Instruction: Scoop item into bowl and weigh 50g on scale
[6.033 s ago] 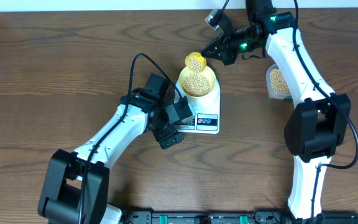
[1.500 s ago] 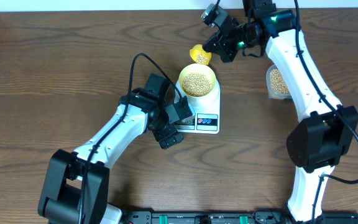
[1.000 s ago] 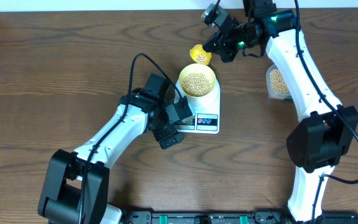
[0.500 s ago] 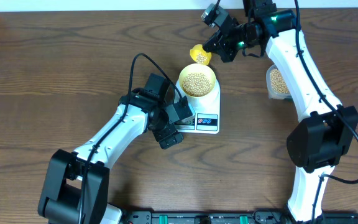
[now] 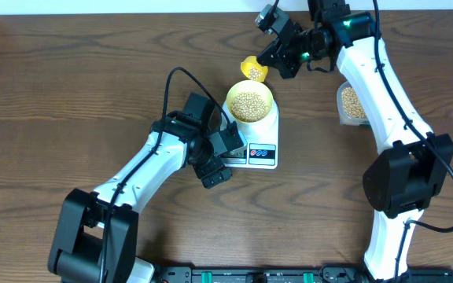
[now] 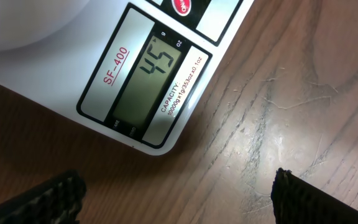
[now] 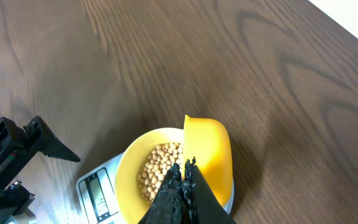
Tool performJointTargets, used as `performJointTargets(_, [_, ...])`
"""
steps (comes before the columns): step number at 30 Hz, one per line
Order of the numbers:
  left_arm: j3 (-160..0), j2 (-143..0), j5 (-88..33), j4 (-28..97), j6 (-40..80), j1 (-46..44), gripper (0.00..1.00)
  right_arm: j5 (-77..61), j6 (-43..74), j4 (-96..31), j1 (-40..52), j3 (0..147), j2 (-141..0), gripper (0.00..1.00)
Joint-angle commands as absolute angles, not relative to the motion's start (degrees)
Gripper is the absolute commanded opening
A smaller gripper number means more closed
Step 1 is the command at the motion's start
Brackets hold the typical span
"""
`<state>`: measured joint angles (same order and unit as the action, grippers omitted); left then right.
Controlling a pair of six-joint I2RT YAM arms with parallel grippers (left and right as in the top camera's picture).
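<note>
Table: a brown wooden table [image 5: 69, 86] with two robot arms on it.

Scale: the white flat kitchen scale [image 5: 264, 134] sits near the middle of the table. Its round top is under the bowl, and its coloured buttons face the near edge.

Screen: the small grey screen [image 6: 148, 78] on the front of the scale shows the number 45. The left wrist camera looks right at it.

Bowl: the small round pale yellow-green bowl [image 5: 267, 93] stands upright on the round top of the scale.

Beans: lots of small round tan beans [image 5: 248, 104] lie inside the bowl and cover its bottom. A few more sit in the scoop, and more fill the tub.

Scoop: the yellow plastic scoop [image 5: 252, 69] is held by the far rim of the bowl. I cannot tell if it touches the rim.

Tub: the clear plastic tub [image 5: 343, 118] of beans is on the right side. It is partly hidden under the right arm, well apart from the scale.

Right gripper: the right gripper [image 7: 182, 177] is squeezed tight on the handle of the scoop. It is up by the far edge of the table.

Left gripper: the left gripper [image 6: 179, 205] has its two black fingers [image 6: 48, 199] spread wide and holds nothing. It hangs low over the table, just beside the front left corner of the scale.
</note>
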<state>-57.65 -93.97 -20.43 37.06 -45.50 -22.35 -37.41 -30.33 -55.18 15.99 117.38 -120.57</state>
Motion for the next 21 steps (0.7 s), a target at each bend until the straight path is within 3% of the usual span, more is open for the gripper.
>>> performJointTargets(1, [-57.28, -94.37, -20.01, 37.21, -46.48, -22.46, 0.98, -38.54, -30.63, -55.66, 15.73, 118.28, -119.52, 0.01])
performJointTargets(4, [-57.25, -94.37, -20.01, 37.19, -46.48, -22.46, 0.98, -44.56, -39.83, -59.24, 15.84, 118.28, -119.52, 0.01])
performJointTargets(11, [-57.28, -94.37, -20.03, 37.19, -46.48, -22.46, 0.98, -42.76, -33.41, -56.45, 15.16, 118.28, -119.52, 0.01])
performJointTargets(21, [-57.28, -94.37, -20.01, 37.19, -46.46, -22.46, 0.98, -42.76, -33.23, -56.34, 15.09, 118.28, -119.52, 0.01])
